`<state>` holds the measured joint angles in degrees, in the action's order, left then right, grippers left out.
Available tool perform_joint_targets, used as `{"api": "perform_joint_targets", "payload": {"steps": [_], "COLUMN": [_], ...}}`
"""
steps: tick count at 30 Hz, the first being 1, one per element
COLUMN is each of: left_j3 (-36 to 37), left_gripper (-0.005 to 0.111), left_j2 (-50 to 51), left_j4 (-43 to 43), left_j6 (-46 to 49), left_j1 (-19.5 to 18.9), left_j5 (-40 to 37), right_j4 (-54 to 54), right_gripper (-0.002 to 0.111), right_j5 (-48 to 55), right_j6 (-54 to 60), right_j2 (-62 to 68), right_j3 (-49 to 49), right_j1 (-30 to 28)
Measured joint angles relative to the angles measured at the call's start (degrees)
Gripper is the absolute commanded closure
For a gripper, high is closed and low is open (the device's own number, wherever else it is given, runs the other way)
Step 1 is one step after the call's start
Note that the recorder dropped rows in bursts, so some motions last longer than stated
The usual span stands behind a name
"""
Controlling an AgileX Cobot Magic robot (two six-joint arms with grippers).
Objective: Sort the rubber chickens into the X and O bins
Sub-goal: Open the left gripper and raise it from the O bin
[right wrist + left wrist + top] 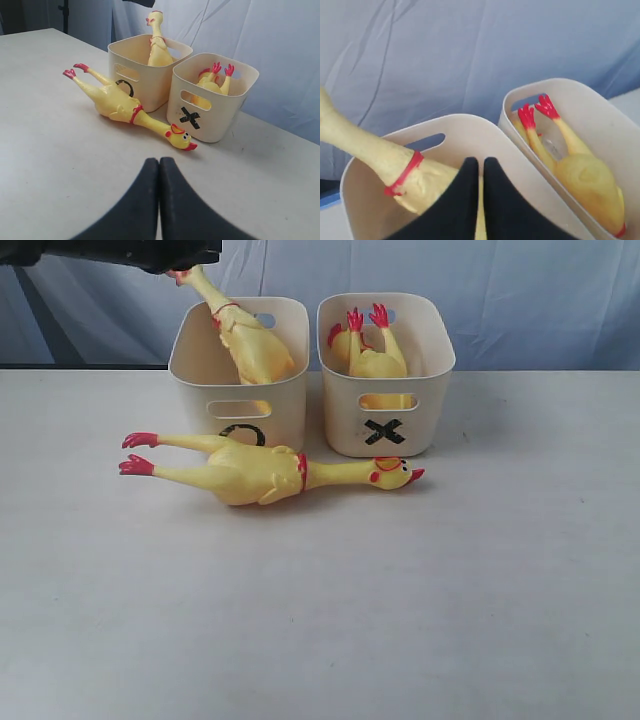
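One large rubber chicken (255,472) lies on its side on the table in front of both bins, feet left, head (392,474) right. A second large chicken (250,340) stands leaning in the O bin (285,415), its head up by the black left arm (150,252). A smaller chicken (375,358) sits feet-up in the X bin (425,410); a red bit beside it may belong to another. My left gripper (480,161) hovers shut over the O bin, the chicken's body (422,185) showing behind its fingers. My right gripper (159,160) is shut and empty, high over the table short of the lying chicken (117,104).
A blue-white cloth backdrop (520,290) hangs behind the bins. The white table (320,620) stretches wide in front of the lying chicken. The two bins stand side by side, almost touching.
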<state>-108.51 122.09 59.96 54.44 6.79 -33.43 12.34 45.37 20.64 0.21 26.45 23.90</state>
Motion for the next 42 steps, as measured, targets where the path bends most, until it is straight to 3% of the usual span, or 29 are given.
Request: {"api": "perform_joint_targets", "payload": {"steps": [9, 22, 28, 42], "left_j3": [-0.1, 0.0, 6.0, 24.1], "left_gripper": [0.107, 0.107, 0.107, 0.107], "left_j2": [-2.9, -7.9, -11.8, -25.1], "left_j4": [-11.6, -29.7, -34.1, -47.4], "left_j6": [0.1, -8.6, -9.9, -10.4], "left_j1": [0.0, 5.1, 8.1, 16.9], "left_j5": [-12.4, -14.5, -13.8, -2.5], "right_j4": [0.0, 0.0, 0.0, 0.0], "right_gripper": [0.108, 0.108, 0.108, 0.108], "right_j5": [0.0, 0.0, 0.0, 0.0], "right_j6": [0.0, -0.1, -0.1, -0.1], "right_j2": [0.0, 0.0, 0.0, 0.0], "right_j3": [0.0, 0.0, 0.0, 0.0], "right_j1": [0.0, 0.0, 0.0, 0.0]}}
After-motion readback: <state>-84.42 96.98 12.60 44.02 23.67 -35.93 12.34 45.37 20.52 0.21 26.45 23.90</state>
